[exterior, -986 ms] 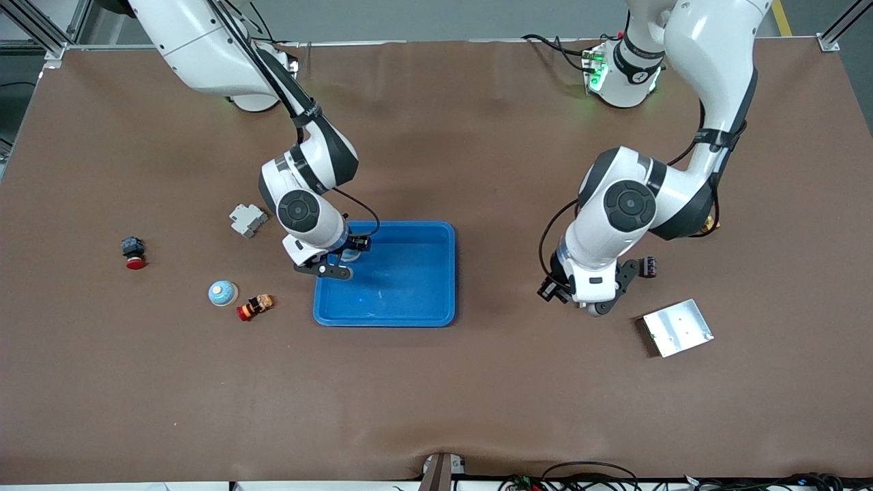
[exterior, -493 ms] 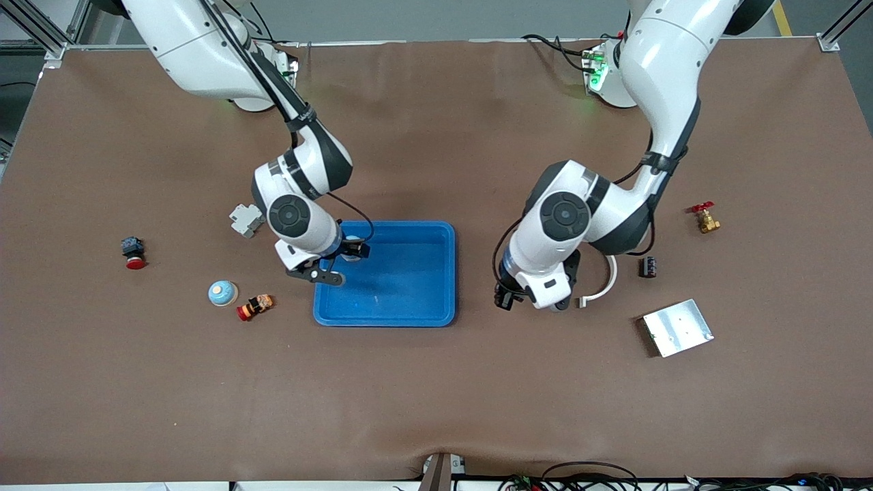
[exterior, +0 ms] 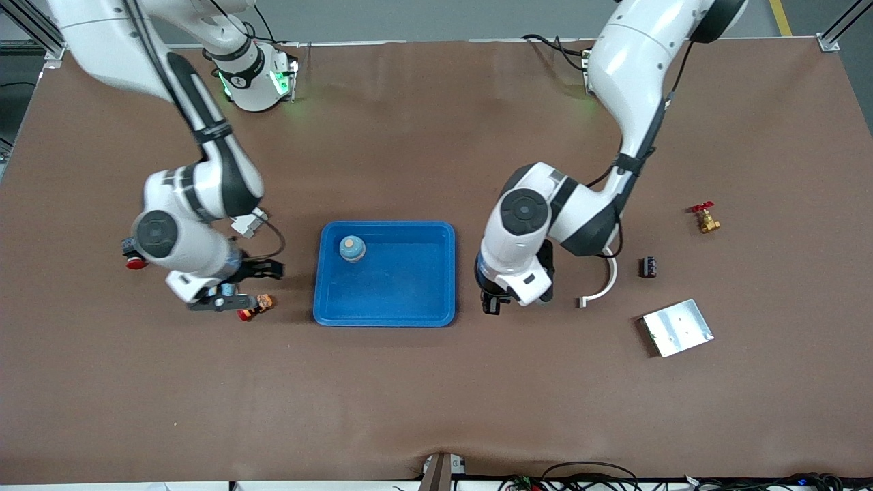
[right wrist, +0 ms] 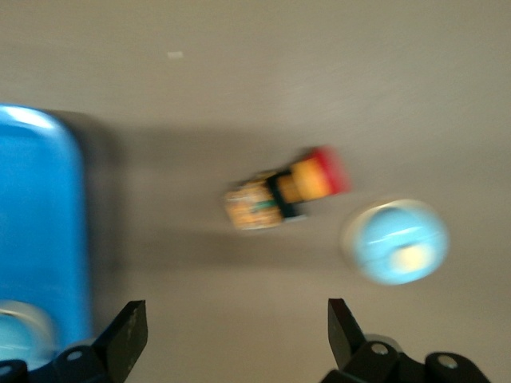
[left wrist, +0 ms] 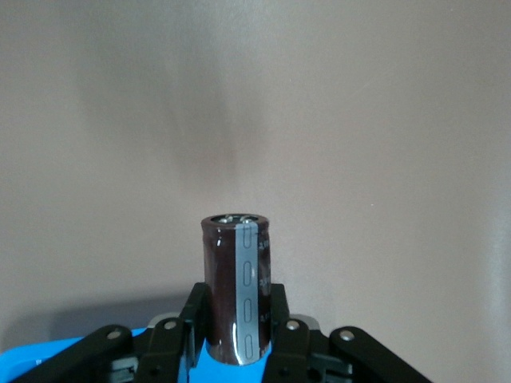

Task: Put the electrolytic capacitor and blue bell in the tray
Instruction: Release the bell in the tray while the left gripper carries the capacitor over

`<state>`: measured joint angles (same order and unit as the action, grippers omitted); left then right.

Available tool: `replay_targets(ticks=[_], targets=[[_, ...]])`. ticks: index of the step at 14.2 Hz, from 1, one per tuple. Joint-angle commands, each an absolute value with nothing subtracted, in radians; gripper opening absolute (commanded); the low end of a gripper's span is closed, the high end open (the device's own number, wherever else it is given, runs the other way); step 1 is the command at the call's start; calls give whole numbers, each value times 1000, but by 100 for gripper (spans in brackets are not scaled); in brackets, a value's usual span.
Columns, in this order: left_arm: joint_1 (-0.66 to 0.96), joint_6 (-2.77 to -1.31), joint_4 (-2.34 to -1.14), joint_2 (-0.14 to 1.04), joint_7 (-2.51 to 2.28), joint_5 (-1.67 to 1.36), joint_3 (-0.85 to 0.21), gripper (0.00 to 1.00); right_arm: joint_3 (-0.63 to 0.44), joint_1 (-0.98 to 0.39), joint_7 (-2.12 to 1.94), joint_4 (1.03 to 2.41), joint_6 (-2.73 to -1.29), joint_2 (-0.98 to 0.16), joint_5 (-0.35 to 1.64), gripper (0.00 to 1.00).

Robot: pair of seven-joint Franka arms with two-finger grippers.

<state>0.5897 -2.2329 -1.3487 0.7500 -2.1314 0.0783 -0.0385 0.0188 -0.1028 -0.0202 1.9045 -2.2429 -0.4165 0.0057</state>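
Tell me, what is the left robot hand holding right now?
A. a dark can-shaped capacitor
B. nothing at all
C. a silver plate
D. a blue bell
A: in the left wrist view the left gripper is shut on the dark brown electrolytic capacitor, which stands upright between its fingers.

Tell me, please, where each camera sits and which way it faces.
Front view: high across the table, facing the bases, looking down on the tray; shows both arms, left gripper and right gripper.
Left wrist view: on the left wrist, looking down at the table; shows the left gripper shut on a capacitor.
Right wrist view: on the right wrist, looking down at a red-capped part and a second bell; shows open fingers.
Shared: front and right wrist views show the tray with the blue bell.
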Motion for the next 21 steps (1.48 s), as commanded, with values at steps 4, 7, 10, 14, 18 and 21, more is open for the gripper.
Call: replay_targets(ticks=[4, 7, 10, 14, 18, 21], targets=[[692, -2207, -1178, 908, -2244, 95, 31, 0, -74, -87, -340, 1922, -2322, -445, -2, 100], [724, -2214, -1091, 960, -2299, 95, 44, 0, -77, -66, -374, 1924, -2381, -497, 0, 100], [748, -2214, -1006, 1008, -2358, 94, 44, 0, -77, -64, -397, 1924, -2387, -517, 0, 100], [813, -2253, -985, 1049, -2419, 94, 92, 0, -75, -63, -425, 1933, -2434, -543, 9, 100], [844, -2281, -963, 1083, -2447, 94, 110, 0, -75, -61, -425, 1933, -2456, -574, 14, 100], [867, -2322, -963, 1103, -2462, 94, 117, 0, -74, -61, -423, 1931, -2461, -580, 18, 100]])
